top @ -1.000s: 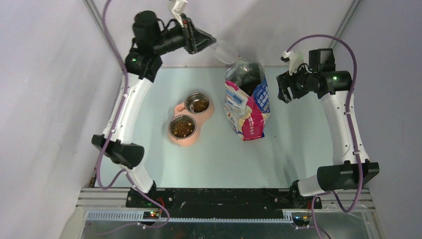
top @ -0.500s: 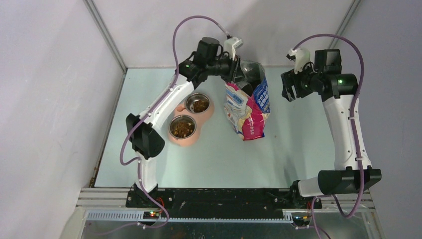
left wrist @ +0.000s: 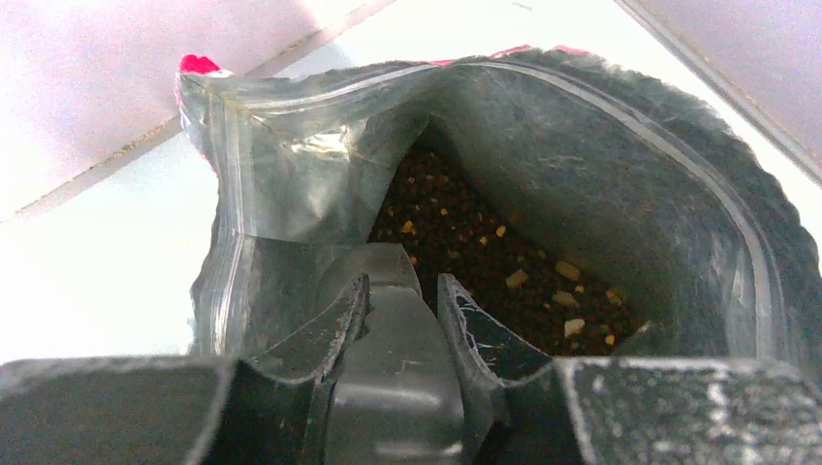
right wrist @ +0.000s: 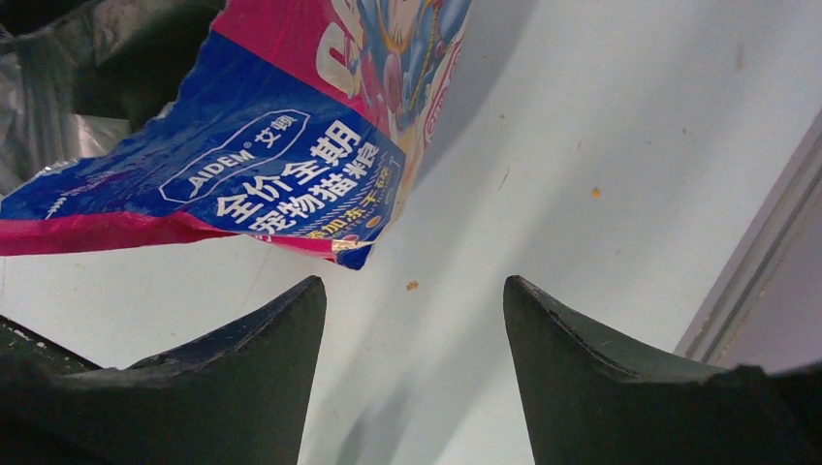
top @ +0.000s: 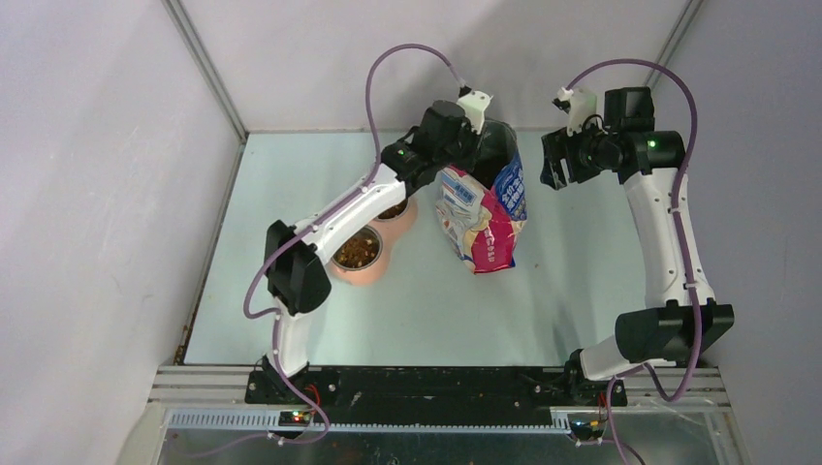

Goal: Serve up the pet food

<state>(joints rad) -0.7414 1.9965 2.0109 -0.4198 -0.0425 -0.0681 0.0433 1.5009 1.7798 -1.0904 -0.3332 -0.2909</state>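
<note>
At the left of the pale blue-green worktop (top: 572, 291) sits a pink plastic two-bowl feeder (top: 363, 274). Its nearer round steel bowl (top: 338, 242) carries a layer of pet food (top: 355, 250), small dark-brown dry pellets. The farther steel bowl (top: 395, 209) is mostly hidden under the left arm, but some brown pet food shows in it too. That white left arm stretches diagonally over the feeder and ends at the open top of the upright pink, white and blue printed cat-food bag (top: 480, 218), which stands just right of the feeder and apart from it. In the left wrist view the left fingers (left wrist: 351, 315) are closed on the flat handle of a translucent grey plastic scoop (left wrist: 390, 387), which points down into the bag's mouth. Below it, at the bottom of the dark-lined interior, lies more of the brown kibble with a few lighter yellowish bits mixed in. Whether the scoop touches the kibble cannot be told. To the right of the bag, well clear of it in the top view, the right fingers (right wrist: 262, 358) stand wide apart with nothing between them, held above bare worktop. The blue and pink lower corner of the bag shows ahead of them, and a few tiny crumbs (right wrist: 594, 193) are scattered on the surface.
</note>
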